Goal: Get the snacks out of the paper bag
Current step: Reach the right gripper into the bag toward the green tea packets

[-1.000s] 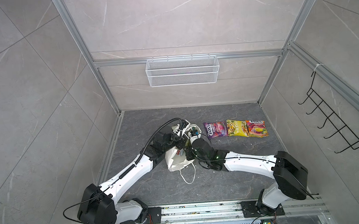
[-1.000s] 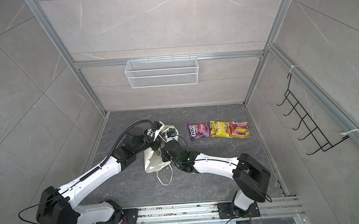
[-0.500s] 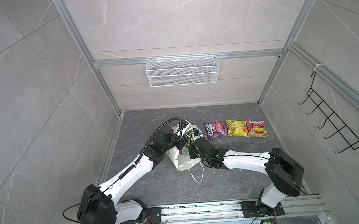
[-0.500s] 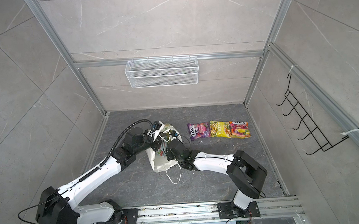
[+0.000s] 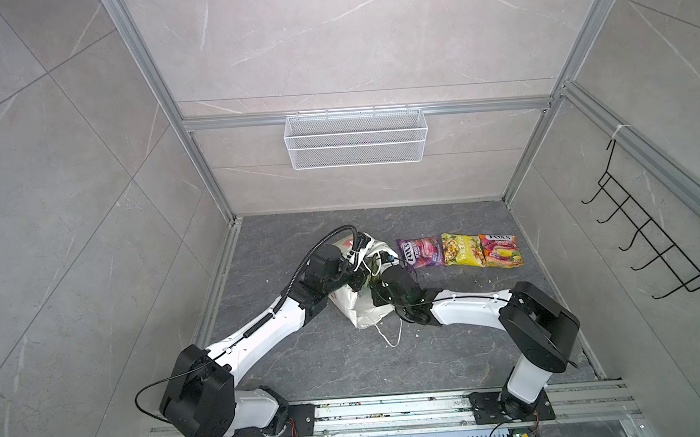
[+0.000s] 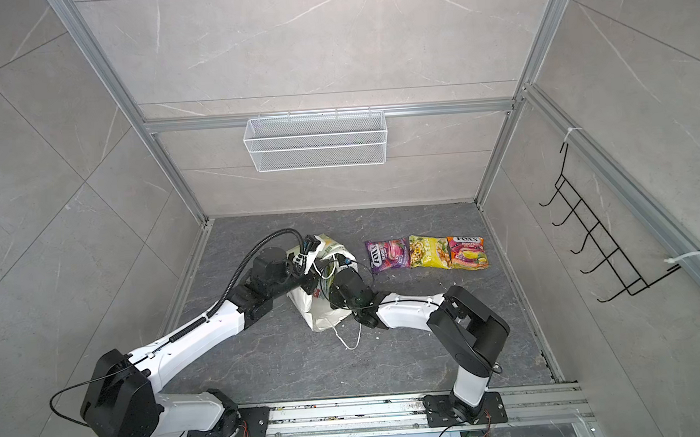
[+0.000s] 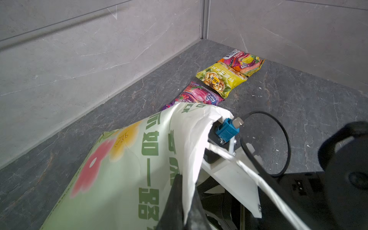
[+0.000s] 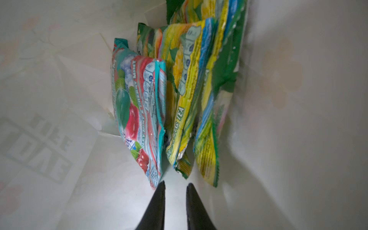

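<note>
Right tool has pushed deeper into the bag, jaws slightly apart, empty, tips just short of the teal packet; left tool stays clamped on the rim. Three snacks lie outside, three remain inside, so the next grasp looks close

2 top views look down; wrist cameras hug the paper bag.

Glossy plastic snacks, matt creased paper bag, perhaps stone-look matt floor
</note>
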